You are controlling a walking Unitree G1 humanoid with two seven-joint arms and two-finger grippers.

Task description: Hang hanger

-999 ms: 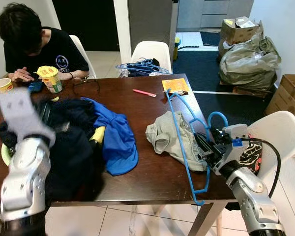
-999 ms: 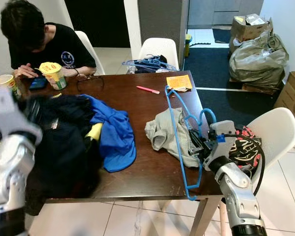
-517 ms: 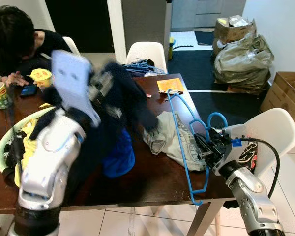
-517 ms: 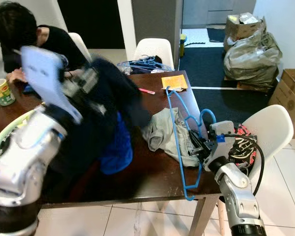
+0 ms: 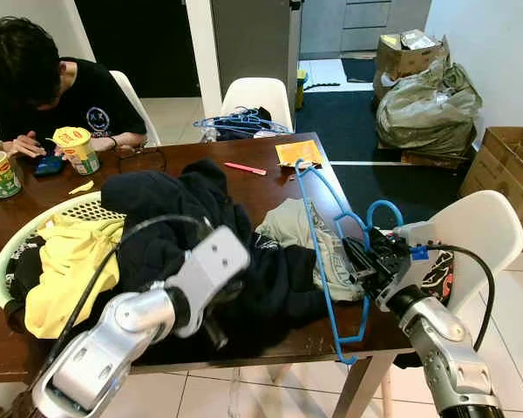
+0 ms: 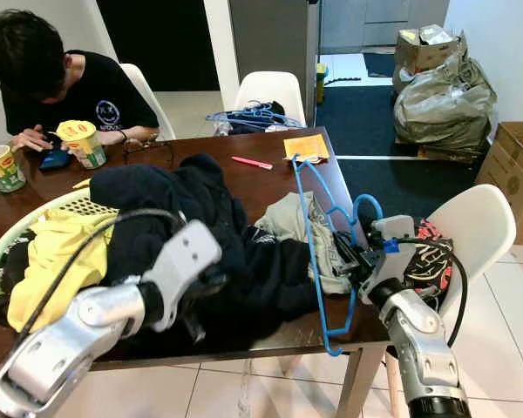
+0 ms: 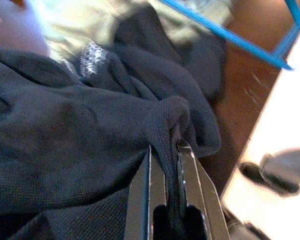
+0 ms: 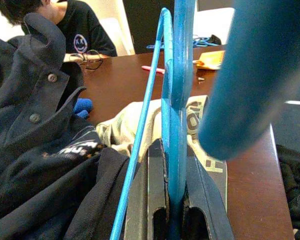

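Note:
A blue plastic hanger [image 5: 317, 244] stands tilted over the table's right edge, its hook [image 5: 382, 207] curling above my right gripper [image 5: 363, 261], which is shut on it. The right wrist view shows the hanger [image 8: 177, 75] clamped between the fingers [image 8: 157, 170]. A dark navy garment [image 5: 183, 235] lies heaped across the middle of the brown table [image 5: 270, 187]. My left gripper [image 7: 165, 148] is shut on a fold of the garment [image 7: 80, 135]; the left arm [image 5: 139, 318] reaches in from the front edge. A grey-green shirt [image 5: 296, 228] lies under the hanger.
A green laundry basket [image 5: 30, 225] holding a yellow garment [image 5: 65, 261] sits at the left. A person [image 5: 48, 87] sits at the far left corner with two cups [image 5: 77, 150]. More blue hangers [image 5: 240, 122] lie by the far chair. A white chair [image 5: 488, 231] stands right.
My left arm has swung the dark garment from the left side to the table's middle, covering the blue cloth and baring the basket. The right gripper still holds the hanger in place.

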